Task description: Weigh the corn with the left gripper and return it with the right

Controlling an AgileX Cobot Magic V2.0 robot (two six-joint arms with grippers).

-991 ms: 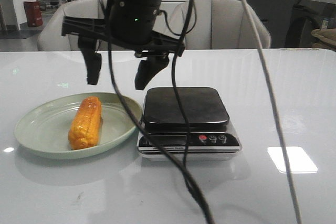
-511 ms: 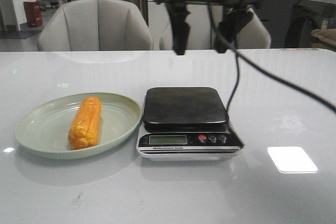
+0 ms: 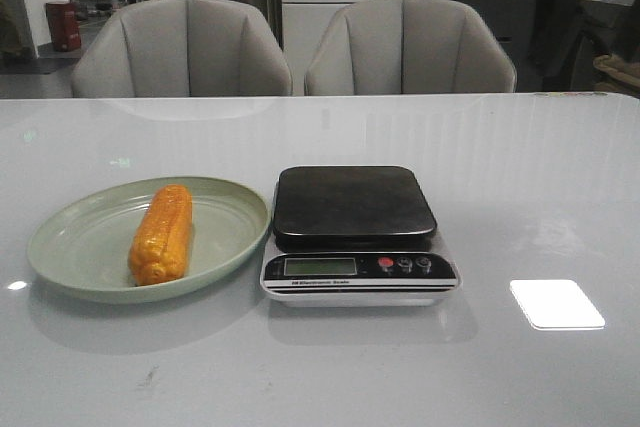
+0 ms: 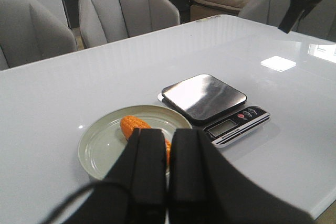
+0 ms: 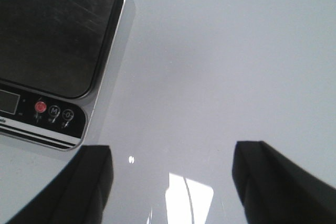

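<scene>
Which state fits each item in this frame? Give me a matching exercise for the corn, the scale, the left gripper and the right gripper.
Things:
1. corn
2. scale
3. left gripper
4. right gripper

States:
A. fingers wide apart, empty
B. lying on the green plate
C. fingers pressed together, empty
D. platform bare

Pairs: 1-B, 2-D, 3-C, 4-A

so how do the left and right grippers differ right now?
The left gripper has its fingers pressed together, shut and empty; the right gripper has its fingers wide apart, open. The left looks from a distance over the corn on the green plate; the right hangs high above the bare table beside the scale. Both are black and hold nothing.
</scene>
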